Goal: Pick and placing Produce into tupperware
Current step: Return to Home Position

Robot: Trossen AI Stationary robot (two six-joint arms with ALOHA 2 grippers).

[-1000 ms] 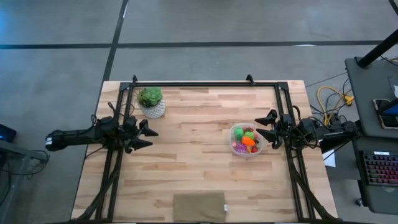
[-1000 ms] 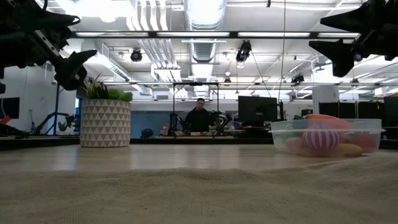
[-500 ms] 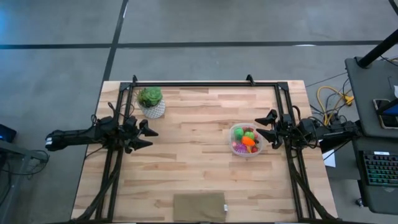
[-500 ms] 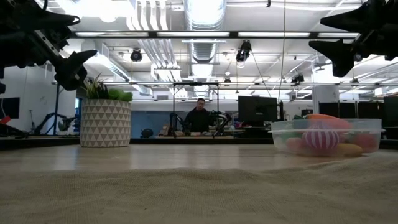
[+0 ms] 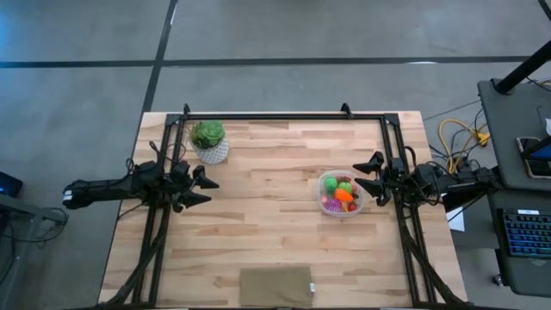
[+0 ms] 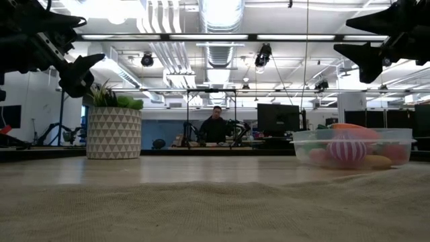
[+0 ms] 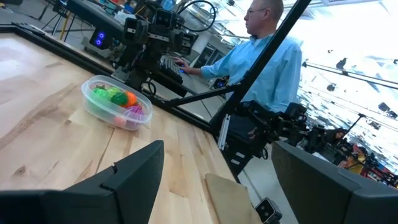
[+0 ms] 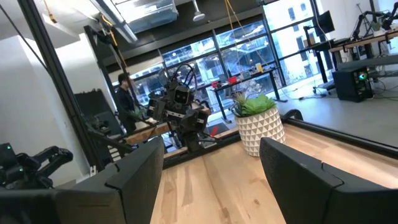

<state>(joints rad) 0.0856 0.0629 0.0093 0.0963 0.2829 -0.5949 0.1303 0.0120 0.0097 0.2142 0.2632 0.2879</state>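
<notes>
The tupperware point(image 5: 343, 195) is a round clear tub standing on the table's right half; it also shows in the low view point(image 6: 353, 149) and the left wrist view point(image 7: 116, 101). Inside lie the produce: green balls point(image 5: 331, 182), an orange carrot point(image 5: 344, 195), a magenta bunch point(image 5: 331, 205) and red pieces. My right gripper point(image 5: 372, 176) hovers open just right of the tub, above table height point(image 6: 366, 40). My left gripper point(image 5: 205, 189) hangs open over the table's left side, near the plant pot. Neither touches anything.
A white patterned pot with a leafy plant point(image 5: 209, 141) stands at the far left. A beige cloth point(image 5: 275, 286) lies at the near edge. Black frame rails point(image 5: 284, 115) run along the far and side edges. A person in a blue shirt point(image 7: 267, 59) is at a desk to the right of the table.
</notes>
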